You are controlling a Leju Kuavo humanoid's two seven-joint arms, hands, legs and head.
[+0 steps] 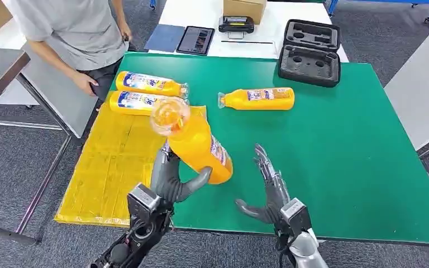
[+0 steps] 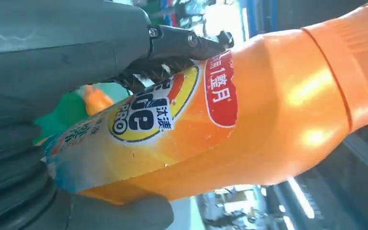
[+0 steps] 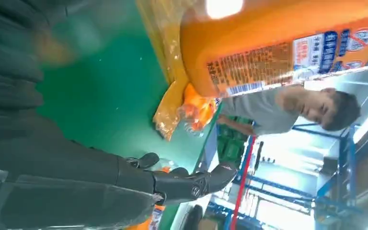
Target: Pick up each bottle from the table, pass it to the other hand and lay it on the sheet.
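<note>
My left hand (image 1: 170, 178) grips an orange bottle (image 1: 196, 144) around its lower body and holds it tilted above the table's near edge, clear cap end up. The left wrist view has that bottle (image 2: 230, 124) close up under my fingers (image 2: 187, 40). To its right my right hand (image 1: 269, 187) is open, fingers spread, a short gap from the bottle (image 3: 287, 43). Two more orange bottles (image 1: 152, 84) (image 1: 139, 101) lie on the yellow sheet (image 1: 111, 167) at its far end. Another bottle (image 1: 260, 99) lies on its side on the green table (image 1: 346, 162).
A person (image 1: 75, 33) stands at the table's far left corner, one hand near the sheet. A black foam case (image 1: 310, 53) sits at the back of the green table. Behind it a white table holds a tablet (image 1: 195, 40), a cardboard box and a small device.
</note>
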